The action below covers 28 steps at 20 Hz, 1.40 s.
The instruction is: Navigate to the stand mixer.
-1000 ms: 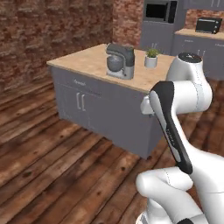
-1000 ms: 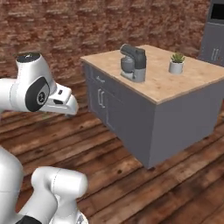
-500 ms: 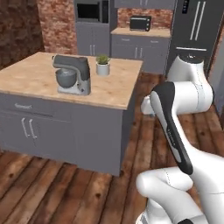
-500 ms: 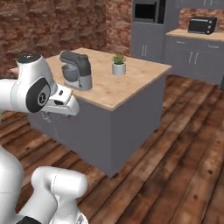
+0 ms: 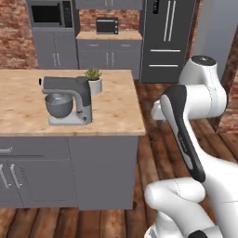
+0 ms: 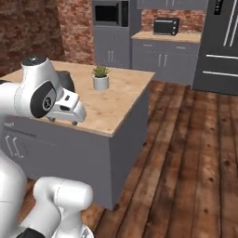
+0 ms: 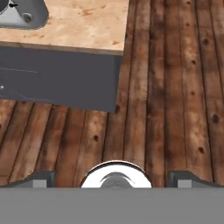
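Your gripper [image 7: 111, 181] hangs over the wood floor [image 7: 175, 96] beside the island counter [image 5: 116, 116], open and holding nothing. The stand mixer [image 5: 67, 100] stands on that counter, its round bowl [image 5: 58, 105] under the long head. A small potted plant [image 5: 94, 80] sits just behind it.
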Available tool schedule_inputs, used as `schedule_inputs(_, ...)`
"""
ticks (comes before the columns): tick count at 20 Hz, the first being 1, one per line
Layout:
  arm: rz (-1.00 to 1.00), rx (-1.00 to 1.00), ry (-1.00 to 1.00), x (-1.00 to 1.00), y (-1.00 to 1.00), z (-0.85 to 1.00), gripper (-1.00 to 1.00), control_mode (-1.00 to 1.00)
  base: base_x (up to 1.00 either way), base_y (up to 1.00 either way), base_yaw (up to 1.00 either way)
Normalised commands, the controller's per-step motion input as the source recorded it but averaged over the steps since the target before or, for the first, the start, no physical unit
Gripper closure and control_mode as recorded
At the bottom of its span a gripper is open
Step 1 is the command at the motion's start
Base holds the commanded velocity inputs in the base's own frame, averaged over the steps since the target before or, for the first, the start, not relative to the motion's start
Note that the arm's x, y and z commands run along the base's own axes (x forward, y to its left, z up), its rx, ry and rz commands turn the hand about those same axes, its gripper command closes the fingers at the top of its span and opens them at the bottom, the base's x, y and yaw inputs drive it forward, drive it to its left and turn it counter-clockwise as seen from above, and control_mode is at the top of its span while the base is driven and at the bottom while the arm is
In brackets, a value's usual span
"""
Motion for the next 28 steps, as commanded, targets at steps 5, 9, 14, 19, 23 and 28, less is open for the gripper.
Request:
schedule_inputs(5, 0.0, 0.0, 0.0, 0.0, 0.0, 0.0, -1.0, 1.0, 0.05, 0.95, -0.26)
schedule_inputs(9, 0.0, 0.0, 0.0, 0.0, 0.0, 0.0, -1.0, 1.0, 0.42, 0.91, -0.21)
schedule_inputs(14, 0.0, 0.0, 0.0, 0.0, 0.0, 0.0, -1.0, 1.0, 0.65, 0.74, -0.2)
schedule_inputs(19, 0.0, 0.0, 0.0, 0.0, 0.0, 0.0, -1.0, 1.0, 0.62, 0.5, -0.18)
schedule_inputs(23, 0.0, 0.0, 0.0, 0.0, 0.0, 0.0, -1.0, 1.0, 0.59, 0.08, -0.08)
schedule_inputs(28, 0.0, 0.0, 0.0, 0.0, 0.0, 0.0, -1.0, 1.0, 0.67, 0.01, 0.0)
